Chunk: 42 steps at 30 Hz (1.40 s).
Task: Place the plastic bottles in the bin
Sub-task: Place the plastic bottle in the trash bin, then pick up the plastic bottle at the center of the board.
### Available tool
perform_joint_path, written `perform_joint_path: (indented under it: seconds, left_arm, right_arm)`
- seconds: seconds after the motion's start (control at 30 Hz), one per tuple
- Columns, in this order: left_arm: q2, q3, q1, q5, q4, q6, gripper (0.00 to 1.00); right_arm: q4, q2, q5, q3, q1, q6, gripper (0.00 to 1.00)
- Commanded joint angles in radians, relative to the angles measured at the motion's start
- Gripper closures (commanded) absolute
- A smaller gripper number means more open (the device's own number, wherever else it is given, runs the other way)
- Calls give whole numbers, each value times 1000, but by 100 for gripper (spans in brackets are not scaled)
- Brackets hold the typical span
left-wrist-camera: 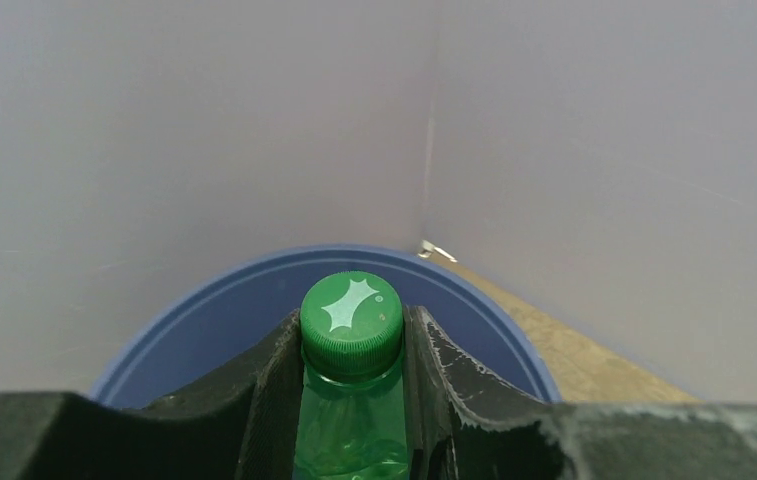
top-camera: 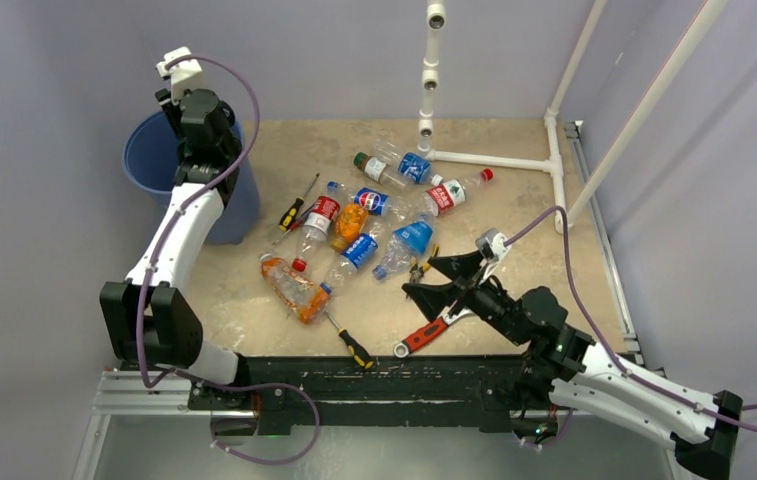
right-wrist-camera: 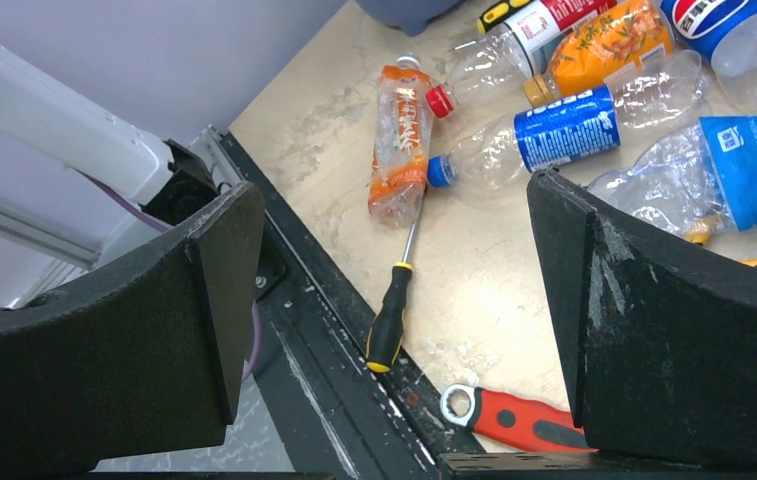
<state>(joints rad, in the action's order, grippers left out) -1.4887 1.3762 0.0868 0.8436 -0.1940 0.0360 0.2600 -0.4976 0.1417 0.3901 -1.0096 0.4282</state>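
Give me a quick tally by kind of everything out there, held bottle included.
Plastic bottles lying loose: 9
Green bottle, in the left fingers: 1
Screwdrivers: 3
Wrench: 1
Pliers: 1
Blue bin: 1
Total: 16

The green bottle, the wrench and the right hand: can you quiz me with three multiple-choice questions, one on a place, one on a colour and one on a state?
1. Where is the green bottle?
A. lying on the table
B. held over the blue bin
C. on top of the white pipes

2. What colour is the handle of the wrench?
A. yellow
B. green
C. red

3. How is the right hand?
A. open and empty
B. shut on a bottle
C. shut on a screwdriver

Answers:
1 B, the bin's opening shows just behind the bottle's cap.
2 C, the grip is plainly red.
3 A, its fingers stand wide apart with nothing between them.
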Motion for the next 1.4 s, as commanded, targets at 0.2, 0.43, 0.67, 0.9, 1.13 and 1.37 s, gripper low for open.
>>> perform_joint_path:
  seconds: [0.2, 0.43, 0.67, 0.9, 1.13, 1.37]
  left_arm:
    - [95, 37, 14, -189, 108, -226, 5]
    - [229, 112, 293, -224, 323, -195, 1]
    - [288, -11, 483, -463, 574, -273, 1]
    - [386, -240, 485, -617, 608, -290, 1]
    - [495, -467, 483, -660, 452, -350, 1]
    - [518, -520, 472, -759, 412, -366, 6]
  right_arm:
    - [-33, -32, 80, 32, -4, 31, 1]
    - [-118, -30, 326, 66, -4, 131, 1]
    - [-258, -176, 528, 204, 1, 171, 1]
    - [-172, -368, 275, 182, 290, 270, 2]
    - [64, -464, 97, 60, 533, 410, 12]
    - [185, -639, 99, 82, 596, 425, 20]
